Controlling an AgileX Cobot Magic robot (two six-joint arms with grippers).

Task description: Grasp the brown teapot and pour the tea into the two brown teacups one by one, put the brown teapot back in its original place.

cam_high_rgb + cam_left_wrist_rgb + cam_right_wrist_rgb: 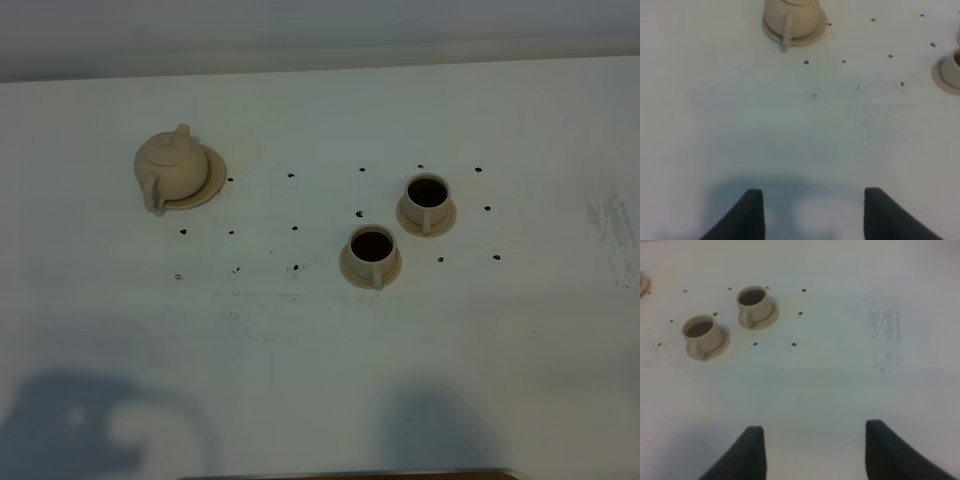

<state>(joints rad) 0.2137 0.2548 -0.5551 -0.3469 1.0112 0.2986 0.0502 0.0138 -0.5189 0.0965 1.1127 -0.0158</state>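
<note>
teapot [172, 163] sits on its saucer [212, 186] (handle toward you) | two teacups [372, 255] [428, 202] to its right, dark inside | your left gripper [810, 212] and right gripper [812, 450]: jaws apart, empty, over bare table [300, 380]

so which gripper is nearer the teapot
Left. The left gripper faces the teapot across bare table; the right gripper faces the two teacups, the teapot outside its view.

We count one teapot [172, 160]; one wide saucer [212, 185] under it; two teacups [372, 253] [428, 201]; two pincers [810, 212] [812, 452].
</note>
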